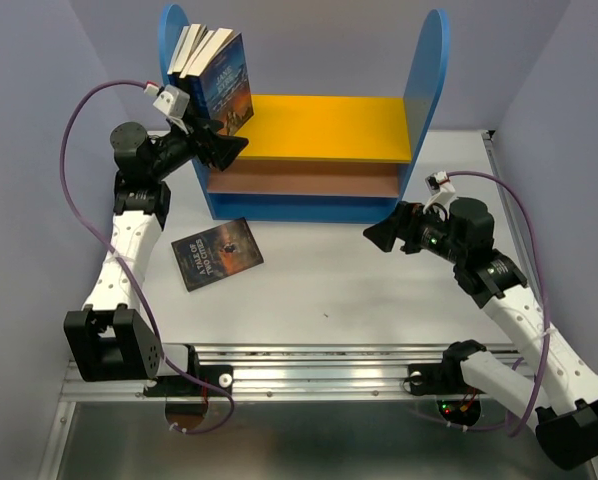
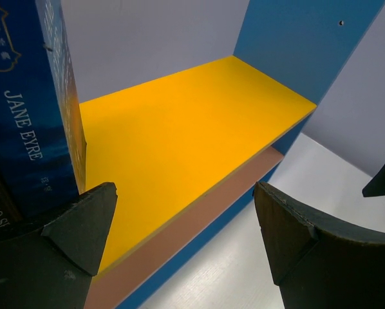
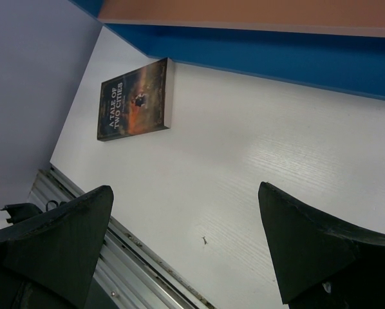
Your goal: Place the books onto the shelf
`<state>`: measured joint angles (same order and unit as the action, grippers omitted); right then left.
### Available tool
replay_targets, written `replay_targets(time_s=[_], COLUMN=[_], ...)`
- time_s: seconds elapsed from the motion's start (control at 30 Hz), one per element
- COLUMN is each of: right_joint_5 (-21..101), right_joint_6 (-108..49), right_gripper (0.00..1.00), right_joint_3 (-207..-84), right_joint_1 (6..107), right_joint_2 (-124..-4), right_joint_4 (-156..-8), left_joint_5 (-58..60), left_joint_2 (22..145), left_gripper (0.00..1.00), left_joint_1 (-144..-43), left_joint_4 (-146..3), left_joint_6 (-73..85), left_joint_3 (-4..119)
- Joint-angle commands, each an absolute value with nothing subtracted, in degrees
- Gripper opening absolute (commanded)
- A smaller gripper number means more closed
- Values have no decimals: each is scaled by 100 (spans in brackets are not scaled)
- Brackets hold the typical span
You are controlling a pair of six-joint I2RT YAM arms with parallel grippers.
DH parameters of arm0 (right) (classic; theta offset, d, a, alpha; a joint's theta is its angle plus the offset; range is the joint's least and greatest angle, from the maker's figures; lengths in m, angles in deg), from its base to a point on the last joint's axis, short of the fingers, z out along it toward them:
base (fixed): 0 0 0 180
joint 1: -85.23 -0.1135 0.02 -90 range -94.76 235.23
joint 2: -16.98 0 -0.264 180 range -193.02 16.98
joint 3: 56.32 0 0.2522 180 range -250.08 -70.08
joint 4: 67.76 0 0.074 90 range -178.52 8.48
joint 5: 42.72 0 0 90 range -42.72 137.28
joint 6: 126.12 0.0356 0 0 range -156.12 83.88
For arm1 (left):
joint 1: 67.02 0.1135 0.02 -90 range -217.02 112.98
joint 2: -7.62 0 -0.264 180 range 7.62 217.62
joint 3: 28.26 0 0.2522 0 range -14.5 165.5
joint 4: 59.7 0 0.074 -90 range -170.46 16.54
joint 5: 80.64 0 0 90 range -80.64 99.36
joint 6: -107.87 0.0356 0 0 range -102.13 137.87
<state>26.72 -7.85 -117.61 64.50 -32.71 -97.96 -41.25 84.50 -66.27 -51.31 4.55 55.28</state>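
Small two-tier shelf w/ tall round-topped blue side panels [image 1: 426, 80] stands at the back of the white table [image 1: 379, 290]. At the left end of its yellow upper board [image 1: 329, 128], a bunch of thin upright paperbacks [image 1: 201, 50] leans toward the left panel. The outermost has a dark-blue cover & reads Jane Eyre [image 1: 231, 85]; exact count can't be told. One more paperback, A Tale of Two Cities [image 1: 217, 253], lies flat & cover-up on the table in front of the shelf's left half, not touching it.

L gripper [image 1: 229, 150] hovers just beside the Jane Eyre cover — jaws spread wide, nothing between them. R gripper [image 1: 381, 228] hangs over the table near the shelf's right front corner, also spread wide & empty.
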Motion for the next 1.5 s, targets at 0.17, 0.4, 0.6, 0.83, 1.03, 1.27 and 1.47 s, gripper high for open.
replay_targets(time_s=[0.17, 0.4, 0.6, 0.83, 1.03, 1.27, 1.47], right_joint_5=[2609, 2574, 2460, 2372, 2302, 1933, 2353], right_joint_6=[-826, -826, -870, -931, -949, -1063, -1177], right_gripper=[100, 100, 100, 100, 100, 100, 100], right_joint_3=[-11974, -11974, -12000, -12000, -11983, -11869, -11614], right_joint_1=[6405, 6405, 6405, 6405, 6405, 6326, 5581], right_joint_2=[-3066, -3101, -3180, -3224, -3215, -3399, -3619], right_joint_4=[-9751, -9786, -9769, -9769, -9769, -9787, -9559], left_joint_5=[-4365, -4197, -4188, -4083, -3951, -2925, -983], left_joint_2=[8488, 8321, 7961, 7346, 7029, 6012, 4728], left_gripper=[99, 99, 99, 99, 99, 99, 99], left_joint_1=[-6570, -6553, -6553, -6579, -6650, -6676, -7000], left_joint_4=[-4683, -4674, -4551, -4455, -4446, -5103, -7264], left_joint_6=[714, 715, 539, 293, 82, -682, -1982], left_joint_3=[5810, 5731, 5433, 5142, 4905, 4264, 3376])
